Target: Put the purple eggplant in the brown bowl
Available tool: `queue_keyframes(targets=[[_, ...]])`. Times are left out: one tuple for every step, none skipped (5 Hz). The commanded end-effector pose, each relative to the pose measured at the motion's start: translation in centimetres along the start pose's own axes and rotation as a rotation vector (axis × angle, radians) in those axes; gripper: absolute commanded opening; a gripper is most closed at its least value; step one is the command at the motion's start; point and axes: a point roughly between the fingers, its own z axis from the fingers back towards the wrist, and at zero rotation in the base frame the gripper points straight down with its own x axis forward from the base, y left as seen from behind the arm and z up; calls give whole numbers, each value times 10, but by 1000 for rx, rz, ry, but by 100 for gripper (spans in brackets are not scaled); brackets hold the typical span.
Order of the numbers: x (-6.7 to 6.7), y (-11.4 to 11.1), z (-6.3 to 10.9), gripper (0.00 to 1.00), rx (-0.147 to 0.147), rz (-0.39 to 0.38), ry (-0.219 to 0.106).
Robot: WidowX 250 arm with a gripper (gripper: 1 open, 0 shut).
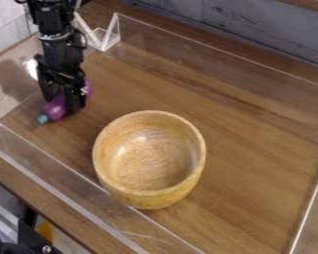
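Observation:
The purple eggplant (52, 111) lies on the wooden table at the left, its lower purple end, blue-green stem cap and a bit of its upper end showing. My gripper (64, 98) points straight down over it, open, with its black fingers straddling the eggplant's upper part and hiding most of it. Whether the fingers touch it I cannot tell. The brown bowl (150, 156), round, light wood with thick walls, stands empty to the right and nearer the camera.
A low clear acrylic wall (69, 159) rings the table, running diagonally along the front left. A clear triangular stand (110, 32) sits behind the arm at the back left. Bare wooden tabletop (241, 99) stretches to the right of the bowl.

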Motion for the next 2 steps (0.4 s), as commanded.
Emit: queue_keyframes(targets=[[6,18,9,100,10,44,-49],[11,14,9,0,5,85,-50]])
